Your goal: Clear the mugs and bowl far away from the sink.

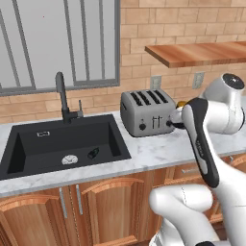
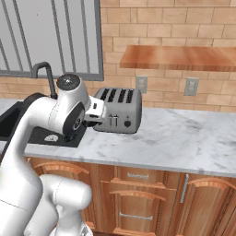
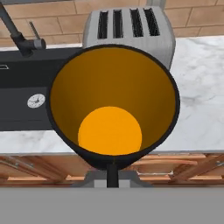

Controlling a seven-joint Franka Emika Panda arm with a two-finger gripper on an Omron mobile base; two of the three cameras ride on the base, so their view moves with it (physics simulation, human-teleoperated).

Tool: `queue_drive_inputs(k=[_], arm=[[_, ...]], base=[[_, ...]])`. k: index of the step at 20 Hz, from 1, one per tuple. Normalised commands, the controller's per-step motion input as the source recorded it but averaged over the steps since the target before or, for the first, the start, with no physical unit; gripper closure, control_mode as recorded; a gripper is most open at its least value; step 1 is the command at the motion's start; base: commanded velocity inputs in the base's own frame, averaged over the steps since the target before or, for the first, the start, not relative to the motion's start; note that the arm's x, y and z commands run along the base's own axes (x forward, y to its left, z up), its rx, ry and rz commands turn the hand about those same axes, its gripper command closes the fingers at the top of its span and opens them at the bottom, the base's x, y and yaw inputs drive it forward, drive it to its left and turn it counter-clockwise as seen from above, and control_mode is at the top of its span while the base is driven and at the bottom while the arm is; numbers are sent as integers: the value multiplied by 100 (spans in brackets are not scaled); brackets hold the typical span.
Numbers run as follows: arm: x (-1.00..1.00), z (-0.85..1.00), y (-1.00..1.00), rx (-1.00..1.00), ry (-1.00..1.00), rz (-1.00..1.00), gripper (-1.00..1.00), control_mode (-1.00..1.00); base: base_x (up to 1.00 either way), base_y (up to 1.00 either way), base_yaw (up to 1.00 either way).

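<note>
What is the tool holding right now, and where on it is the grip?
The black mug with the orange-yellow inside, raised off the counter with its opening toward the hand camera. The tool grips it by its black handle, on the near side; the exact contact is hidden.

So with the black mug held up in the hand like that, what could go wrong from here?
1. The black mug with the orange-yellow inside sits close in front of the hand camera and hides much of the white marble counter, so choosing a set-down spot looks hard.
2. The grey four-slot toaster stands right beside the robot's hand; a swing could knock it.
3. If the grip slips, the mug may drop near the black rectangular sink.
</note>
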Motion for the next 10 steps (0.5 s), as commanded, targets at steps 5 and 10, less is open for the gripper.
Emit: queue_drive_inputs(k=[5, 10], arm=[[-17, 0, 0, 0, 3, 0, 100, 100], [0, 0, 0, 0, 0, 0, 100, 100]], base=[[-79, 0, 1], [-100, 0, 37]])
